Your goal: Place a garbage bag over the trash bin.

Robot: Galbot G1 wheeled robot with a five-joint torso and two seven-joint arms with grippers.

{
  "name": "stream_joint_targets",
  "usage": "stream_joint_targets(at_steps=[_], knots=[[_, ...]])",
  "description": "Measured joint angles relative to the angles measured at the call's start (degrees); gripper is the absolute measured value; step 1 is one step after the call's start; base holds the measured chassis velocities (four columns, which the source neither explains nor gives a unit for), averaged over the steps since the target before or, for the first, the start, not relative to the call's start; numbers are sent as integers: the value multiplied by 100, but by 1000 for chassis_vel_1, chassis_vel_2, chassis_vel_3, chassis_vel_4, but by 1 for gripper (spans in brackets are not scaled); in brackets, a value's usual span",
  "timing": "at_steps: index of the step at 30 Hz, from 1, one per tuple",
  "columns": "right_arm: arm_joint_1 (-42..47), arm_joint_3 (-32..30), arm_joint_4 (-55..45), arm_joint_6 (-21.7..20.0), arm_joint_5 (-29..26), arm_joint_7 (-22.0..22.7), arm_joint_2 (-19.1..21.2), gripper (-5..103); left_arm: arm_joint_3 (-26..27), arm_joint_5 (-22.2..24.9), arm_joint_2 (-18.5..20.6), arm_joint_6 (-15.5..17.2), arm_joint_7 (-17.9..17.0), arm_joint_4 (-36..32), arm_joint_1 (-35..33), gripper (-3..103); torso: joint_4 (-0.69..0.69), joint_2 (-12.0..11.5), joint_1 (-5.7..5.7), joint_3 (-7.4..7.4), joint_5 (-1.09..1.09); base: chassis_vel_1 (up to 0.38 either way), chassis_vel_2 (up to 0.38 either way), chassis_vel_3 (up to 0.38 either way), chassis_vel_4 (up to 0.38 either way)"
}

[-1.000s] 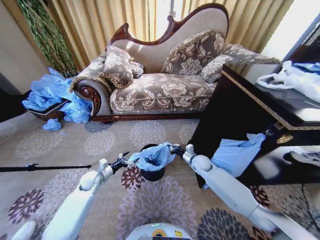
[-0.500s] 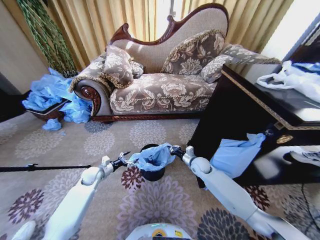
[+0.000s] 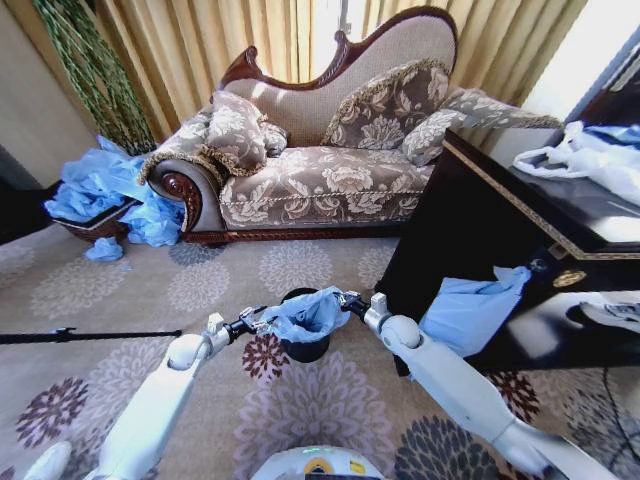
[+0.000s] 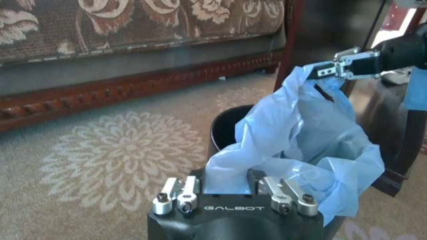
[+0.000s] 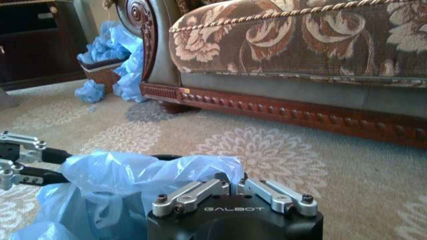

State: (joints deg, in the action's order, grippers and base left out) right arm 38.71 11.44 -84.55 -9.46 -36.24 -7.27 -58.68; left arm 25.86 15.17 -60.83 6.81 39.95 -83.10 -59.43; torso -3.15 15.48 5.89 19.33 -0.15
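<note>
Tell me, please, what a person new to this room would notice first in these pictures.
Probably the thin light-blue plastic garbage bag, stretched over the small black round trash bin on the floral carpet, with the right hand gripping one side and the left hand closing on the other. Behind stands the ornate floral sofa, and a heap of blue bags fills a basket to its left.

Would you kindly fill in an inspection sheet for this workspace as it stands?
Surface: patterned carpet.
Job's things: garbage bag draped over the black trash bin, rim partly bare.
Clutter: heap of blue bags by the sofa; white bag on the dark cabinet.
Grippers: right gripper pinches a bag edge, left gripper is closing on the opposite side.
Cables: a thin dark cable on the carpet at the right edge.
Surroundings: curtains.
</note>
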Motion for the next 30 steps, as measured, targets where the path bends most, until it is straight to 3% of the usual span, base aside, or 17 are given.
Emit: stream_joint_targets(at_steps=[1, 4, 5, 8, 10, 12, 30], knots=[[0, 0, 0, 0, 0, 0, 0, 0, 0, 0, 0, 0, 0, 0, 0, 45, 0, 0, 0, 0, 0, 0, 0, 0, 0], [-23, 30, 15, -1, 2, 20, -21, 0, 11, 9, 1, -1, 4, 17, 7, 29, 0, 0, 0, 0, 0, 0, 0, 0, 0], [-23, 30, 15, -1, 2, 20, -21, 0, 11, 9, 1, -1, 4, 17, 7, 29, 0, 0, 0, 0, 0, 0, 0, 0, 0], [-62, 76, 26, -5, 2, 33, -31, 0, 19, 26, -10, -1, 6, 39, 16, 12, 1, 0, 0, 0, 0, 0, 0, 0, 0], [-66, 80, 26, -5, 2, 34, -31, 0, 19, 28, -14, 0, 6, 44, 19, 12, 0, 0, 0, 0, 0, 0, 0, 0, 0], [-75, 87, 25, -6, -2, 39, -26, 0, 20, 34, -31, 11, -2, 61, 36, 3, 1, 0, 0, 0, 0, 0, 0, 0, 0], [-405, 109, 160, -82, -130, 92, -34, 0, -9, 858, 31, 493, -682, -320, 215, 0, 1, 0, 0, -1, 0, 0, 0, 0, 0]])
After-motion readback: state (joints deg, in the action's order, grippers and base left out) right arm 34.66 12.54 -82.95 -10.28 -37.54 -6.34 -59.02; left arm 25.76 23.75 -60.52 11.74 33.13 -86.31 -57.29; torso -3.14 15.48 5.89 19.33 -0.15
